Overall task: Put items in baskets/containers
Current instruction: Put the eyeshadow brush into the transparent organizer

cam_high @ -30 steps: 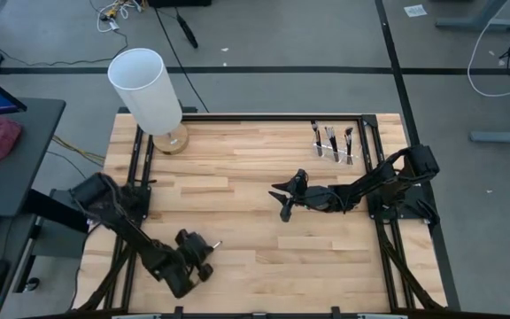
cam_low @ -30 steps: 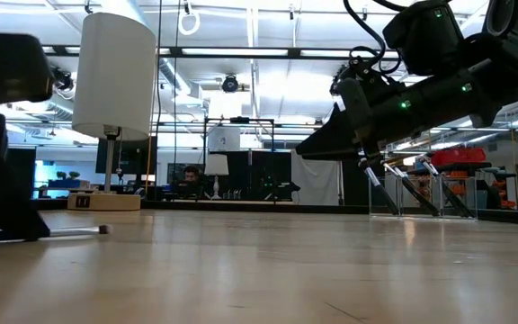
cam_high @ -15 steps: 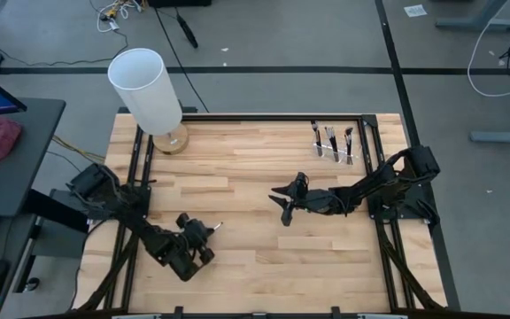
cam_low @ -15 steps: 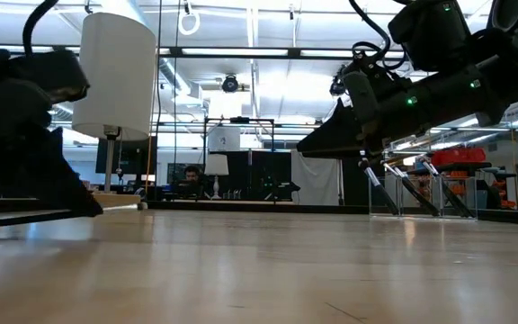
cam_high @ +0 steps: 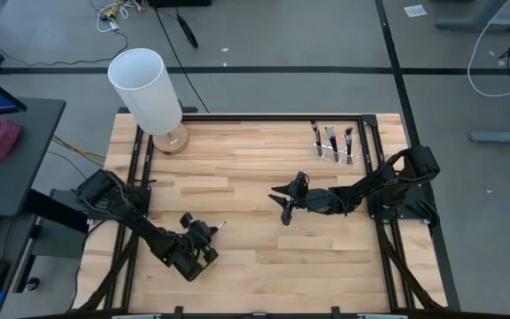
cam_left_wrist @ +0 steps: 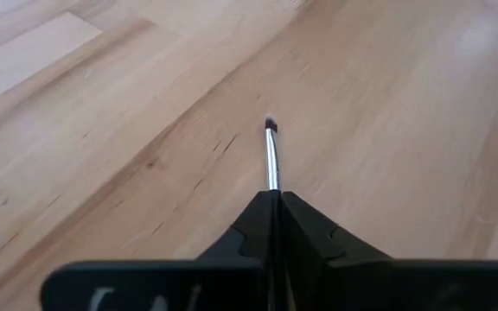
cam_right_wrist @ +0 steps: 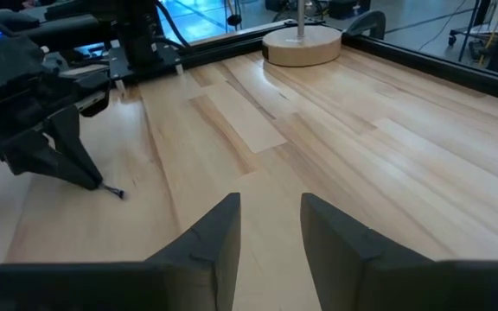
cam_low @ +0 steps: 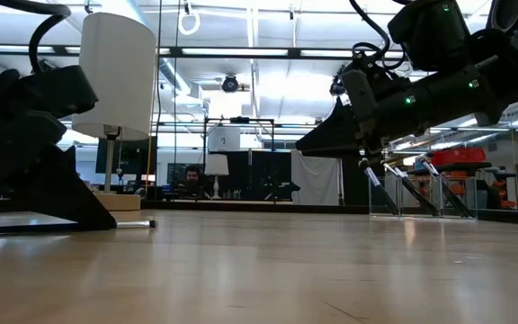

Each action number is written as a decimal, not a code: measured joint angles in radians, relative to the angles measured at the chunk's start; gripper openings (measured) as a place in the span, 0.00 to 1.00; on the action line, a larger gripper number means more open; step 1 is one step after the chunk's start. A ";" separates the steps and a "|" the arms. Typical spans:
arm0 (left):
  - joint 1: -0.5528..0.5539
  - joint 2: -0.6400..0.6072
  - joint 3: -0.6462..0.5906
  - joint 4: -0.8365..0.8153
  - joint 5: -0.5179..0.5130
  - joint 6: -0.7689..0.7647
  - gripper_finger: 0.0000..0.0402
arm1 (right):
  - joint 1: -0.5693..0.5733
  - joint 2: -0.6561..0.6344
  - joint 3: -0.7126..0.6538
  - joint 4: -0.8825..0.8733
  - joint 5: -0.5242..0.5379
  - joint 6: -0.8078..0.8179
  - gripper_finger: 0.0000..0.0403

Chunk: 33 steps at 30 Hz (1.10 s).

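Left claw is clamped on a makeup brush low over the bench; next comes carrying it to the clear holder. Right claw hangs apart mid-bench.

The surface is pale wood in joined strips, smooth with a soft sheen. The brush has a shiny metal shaft and a dark bristle tip. The fingers look like matt black plastic. The lamp has a matt white shade on a wooden base
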 joint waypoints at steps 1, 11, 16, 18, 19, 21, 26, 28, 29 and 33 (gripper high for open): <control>0.000 0.000 0.000 0.001 0.001 0.000 0.06 | 0.000 0.000 0.000 0.000 0.000 0.005 0.30; 0.003 0.001 -0.009 0.008 -0.014 -0.012 0.29 | 0.000 0.000 0.000 0.000 0.000 0.010 0.30; 0.005 -0.003 -0.119 0.212 -0.055 -0.004 0.31 | 0.000 0.000 0.000 0.000 0.000 0.014 0.30; 0.002 -0.005 -0.182 0.352 -0.062 0.038 0.28 | 0.000 0.000 0.000 0.000 0.000 0.014 0.30; 0.001 -0.005 -0.210 0.419 -0.065 0.067 0.26 | 0.000 0.000 0.000 0.000 0.000 0.014 0.30; 0.001 -0.003 -0.251 0.519 -0.060 0.122 0.21 | 0.000 0.000 0.000 0.000 0.000 0.014 0.30; 0.014 0.002 -0.267 0.557 -0.028 0.263 0.15 | 0.000 0.000 0.000 0.009 0.000 0.014 0.30; 0.019 0.012 -0.265 0.561 -0.035 0.283 0.15 | 0.000 0.000 0.000 0.013 0.000 0.014 0.30; 0.022 0.017 -0.265 0.561 -0.034 0.283 0.15 | 0.000 0.000 0.000 0.018 0.000 0.014 0.30; 0.026 0.037 -0.263 0.556 -0.036 0.285 0.15 | 0.000 0.000 0.000 0.032 0.000 0.029 0.30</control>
